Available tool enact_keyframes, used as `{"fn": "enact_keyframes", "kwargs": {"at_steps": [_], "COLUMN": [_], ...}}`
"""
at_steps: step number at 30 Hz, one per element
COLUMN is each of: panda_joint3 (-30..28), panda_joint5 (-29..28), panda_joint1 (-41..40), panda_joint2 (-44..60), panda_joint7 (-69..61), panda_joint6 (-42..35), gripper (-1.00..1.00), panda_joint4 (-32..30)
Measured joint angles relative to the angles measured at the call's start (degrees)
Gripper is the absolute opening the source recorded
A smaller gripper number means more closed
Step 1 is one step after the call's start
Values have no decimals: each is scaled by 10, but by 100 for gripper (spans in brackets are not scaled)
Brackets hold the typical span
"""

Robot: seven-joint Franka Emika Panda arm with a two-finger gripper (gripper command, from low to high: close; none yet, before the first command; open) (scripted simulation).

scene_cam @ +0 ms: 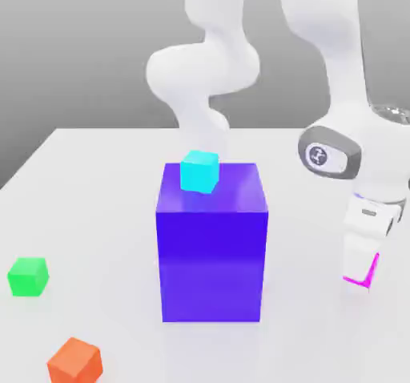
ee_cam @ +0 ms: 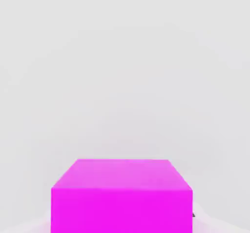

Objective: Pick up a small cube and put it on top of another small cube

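On the exterior view's right, my gripper (scene_cam: 362,265) reaches down to the white table (scene_cam: 96,181). It is shut on the small cube (scene_cam: 373,271), a bright magenta one. A white finger covers most of that cube, leaving a thin magenta edge showing beside and under it. In the hand view the magenta cube (ee_cam: 122,198) sits close up against the pale table. A small cyan cube (scene_cam: 199,171) rests on top of the big blue-violet block (scene_cam: 211,253) in the middle of the table.
A green cube (scene_cam: 28,276) lies on the exterior view's left. An orange cube (scene_cam: 75,361) sits near the front left corner. The tall blue-violet block stands between those cubes and my gripper. The arm's white links rise behind the block.
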Motion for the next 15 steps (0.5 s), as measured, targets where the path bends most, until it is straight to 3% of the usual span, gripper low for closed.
{"fn": "enact_keyframes", "kwargs": {"at_steps": [7,15], "panda_joint3": [-105,-229], "panda_joint5": [4,25], "panda_joint1": [-105,-229], "panda_joint2": [7,-18], "panda_joint7": [-21,-28], "panda_joint6": [-37,-65], "gripper": [-100,-100], "panda_joint4": [64,64]}}
